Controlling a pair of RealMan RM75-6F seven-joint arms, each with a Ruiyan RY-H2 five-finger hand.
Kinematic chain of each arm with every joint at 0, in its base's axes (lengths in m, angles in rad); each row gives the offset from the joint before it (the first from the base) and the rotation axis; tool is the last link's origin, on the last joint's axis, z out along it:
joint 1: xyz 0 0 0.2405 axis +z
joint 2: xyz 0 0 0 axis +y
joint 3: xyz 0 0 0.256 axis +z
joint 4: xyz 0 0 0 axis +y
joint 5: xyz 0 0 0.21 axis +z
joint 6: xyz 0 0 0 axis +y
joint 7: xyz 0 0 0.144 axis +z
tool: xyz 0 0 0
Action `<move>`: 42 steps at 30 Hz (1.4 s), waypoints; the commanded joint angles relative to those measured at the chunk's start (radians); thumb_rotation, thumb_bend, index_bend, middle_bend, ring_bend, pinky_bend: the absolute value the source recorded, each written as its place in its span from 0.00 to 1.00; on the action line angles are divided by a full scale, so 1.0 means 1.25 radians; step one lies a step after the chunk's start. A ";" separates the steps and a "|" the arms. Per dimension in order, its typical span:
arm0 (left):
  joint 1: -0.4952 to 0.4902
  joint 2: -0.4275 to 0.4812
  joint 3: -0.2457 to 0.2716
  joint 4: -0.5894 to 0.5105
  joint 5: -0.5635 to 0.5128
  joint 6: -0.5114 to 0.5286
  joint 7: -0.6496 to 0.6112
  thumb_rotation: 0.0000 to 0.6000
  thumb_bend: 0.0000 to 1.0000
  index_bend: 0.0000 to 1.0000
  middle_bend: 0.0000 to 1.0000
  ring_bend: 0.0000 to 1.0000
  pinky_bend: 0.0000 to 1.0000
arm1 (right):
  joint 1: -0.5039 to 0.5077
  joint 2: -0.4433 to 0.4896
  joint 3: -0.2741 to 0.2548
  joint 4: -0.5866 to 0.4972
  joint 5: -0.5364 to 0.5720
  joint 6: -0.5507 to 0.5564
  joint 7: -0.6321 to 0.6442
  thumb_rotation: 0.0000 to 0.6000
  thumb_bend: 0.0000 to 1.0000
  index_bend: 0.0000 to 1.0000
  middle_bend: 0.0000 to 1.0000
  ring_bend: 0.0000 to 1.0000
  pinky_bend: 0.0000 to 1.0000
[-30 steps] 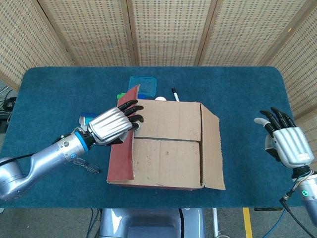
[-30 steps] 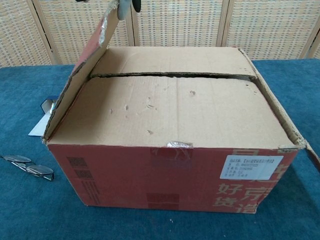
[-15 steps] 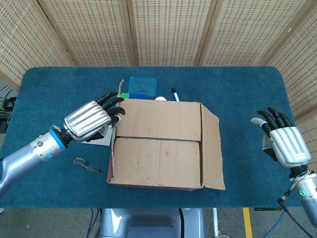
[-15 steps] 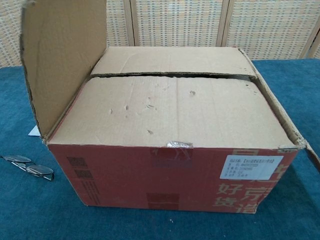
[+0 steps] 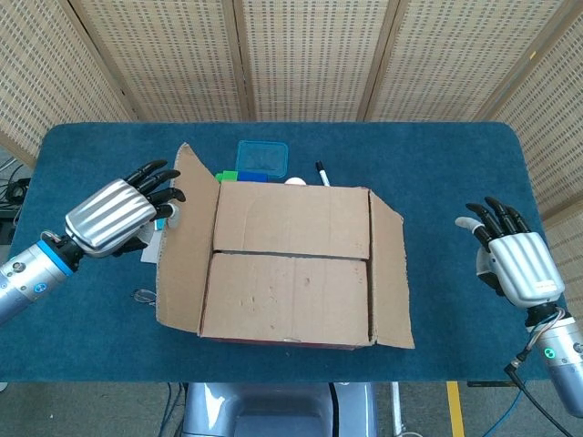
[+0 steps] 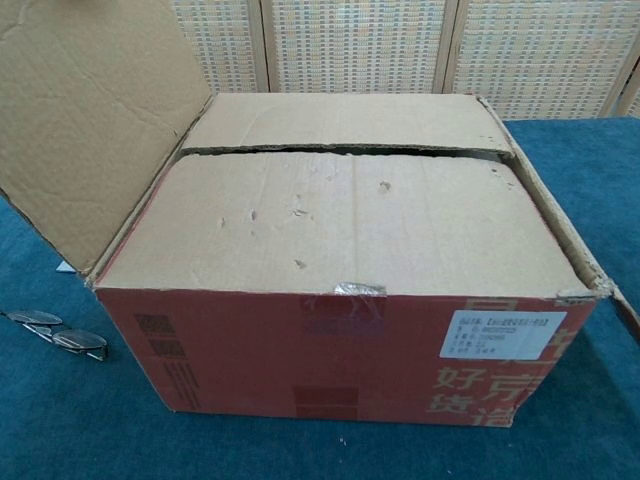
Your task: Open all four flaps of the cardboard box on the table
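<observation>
The cardboard box (image 5: 291, 273) sits mid-table, red-sided in the chest view (image 6: 340, 350). Its left flap (image 5: 187, 241) leans outward, standing wide in the chest view (image 6: 90, 120). The two long top flaps, far (image 5: 291, 220) and near (image 5: 287, 296), lie flat with a slit between them. The right flap (image 5: 390, 273) lies down along the right edge. My left hand (image 5: 109, 217) is at the opened flap's outer edge, fingers over it. My right hand (image 5: 515, 259) is right of the box and well apart from it, fingers spread, empty. Neither hand shows in the chest view.
Behind the box lie a blue lidded container (image 5: 262, 157), a green item (image 5: 228, 175) and a black marker (image 5: 322, 173). Eyeglasses (image 6: 55, 335) lie on the blue cloth left of the box. A white sheet (image 5: 150, 246) peeks out under the left flap.
The left flap swung from leaning over the box, through upright, to leaning outward. My left hand moved left with it and now is still on it. The right hand shifted slightly.
</observation>
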 commanded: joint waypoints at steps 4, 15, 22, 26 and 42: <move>0.016 0.013 0.013 0.016 0.001 -0.023 -0.003 0.87 1.00 0.47 0.28 0.08 0.00 | 0.000 -0.005 -0.001 0.001 0.004 -0.002 -0.001 1.00 0.88 0.22 0.14 0.00 0.12; 0.029 -0.010 0.006 0.020 -0.073 -0.068 0.078 0.86 0.58 0.45 0.23 0.06 0.00 | -0.007 -0.009 -0.004 0.014 0.004 0.004 0.014 1.00 0.88 0.22 0.14 0.00 0.12; 0.036 -0.108 -0.016 0.003 -0.169 -0.035 0.235 0.86 0.24 0.26 0.07 0.00 0.00 | -0.017 -0.010 -0.007 0.027 0.002 0.013 0.032 1.00 0.88 0.22 0.14 0.00 0.12; 0.031 -0.176 -0.023 -0.007 -0.226 -0.018 0.324 0.86 0.20 0.15 0.00 0.00 0.00 | -0.021 -0.011 -0.009 0.034 -0.001 0.018 0.042 1.00 0.88 0.22 0.14 0.00 0.12; -0.008 -0.426 -0.028 0.008 -0.443 0.072 0.566 0.86 0.20 0.03 0.00 0.00 0.00 | -0.035 -0.014 -0.012 0.061 -0.007 0.030 0.075 1.00 0.88 0.22 0.14 0.00 0.12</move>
